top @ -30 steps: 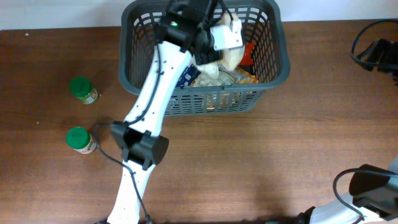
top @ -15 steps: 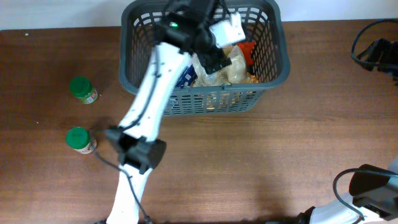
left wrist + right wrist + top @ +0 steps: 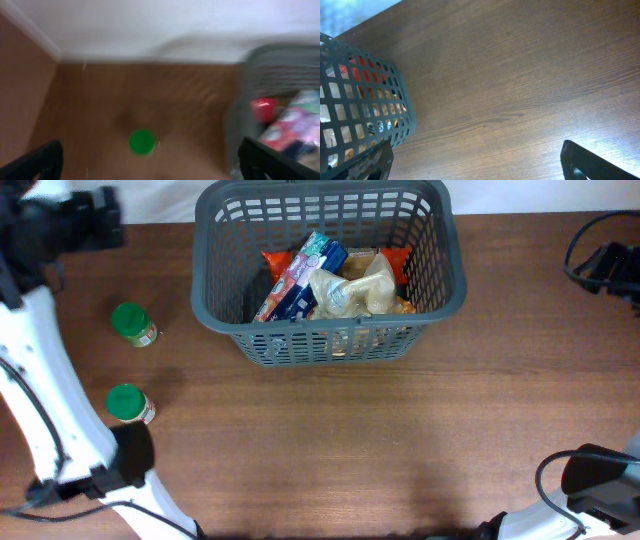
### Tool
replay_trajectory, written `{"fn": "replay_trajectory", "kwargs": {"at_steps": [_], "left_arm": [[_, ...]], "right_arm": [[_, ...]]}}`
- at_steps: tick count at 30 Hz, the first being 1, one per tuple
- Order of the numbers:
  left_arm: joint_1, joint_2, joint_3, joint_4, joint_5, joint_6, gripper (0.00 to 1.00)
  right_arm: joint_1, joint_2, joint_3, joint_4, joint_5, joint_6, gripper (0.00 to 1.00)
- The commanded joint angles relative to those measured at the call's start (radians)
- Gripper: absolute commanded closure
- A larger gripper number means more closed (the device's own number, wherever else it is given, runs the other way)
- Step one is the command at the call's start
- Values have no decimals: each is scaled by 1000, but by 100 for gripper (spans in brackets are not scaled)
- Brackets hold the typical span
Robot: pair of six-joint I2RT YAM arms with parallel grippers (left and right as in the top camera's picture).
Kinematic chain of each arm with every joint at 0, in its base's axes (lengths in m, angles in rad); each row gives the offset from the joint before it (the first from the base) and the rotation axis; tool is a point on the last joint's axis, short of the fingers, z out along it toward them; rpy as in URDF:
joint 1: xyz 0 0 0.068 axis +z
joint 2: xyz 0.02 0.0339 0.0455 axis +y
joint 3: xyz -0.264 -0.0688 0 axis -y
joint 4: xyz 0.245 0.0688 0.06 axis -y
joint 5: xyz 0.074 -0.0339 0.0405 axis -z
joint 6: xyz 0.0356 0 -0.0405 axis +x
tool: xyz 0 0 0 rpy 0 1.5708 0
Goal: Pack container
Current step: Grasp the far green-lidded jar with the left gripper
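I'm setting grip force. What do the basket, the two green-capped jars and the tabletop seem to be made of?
Basket: moulded plastic, matt dark grey, going by its even lattice slots. Far jar and near jar: smooth green caps, probably plastic; bodies too small to tell. Tabletop: wood or laminate, brown grain, slight sheen.

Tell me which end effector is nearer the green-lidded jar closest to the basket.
Left. The left end effector is just beyond the jar; the right end effector is past the basket.
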Motion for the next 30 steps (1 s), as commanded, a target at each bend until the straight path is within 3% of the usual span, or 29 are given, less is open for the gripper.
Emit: {"fn": "replay_trajectory", "kwargs": {"at_steps": [1, 14, 27, 30], "left_arm": [[102, 118, -64, -51, 39, -118, 6], [160, 480, -159, -14, 58, -90, 1], [126, 653, -159, -23, 53, -71, 0], [126, 670, -159, -35, 53, -71, 6]], "right_arm": [[0, -9, -5, 3, -9, 9, 1], [0, -9, -5, 3, -9, 9, 1], [0, -9, -5, 3, -9, 9, 1], [0, -9, -5, 3, -9, 9, 1]]}}
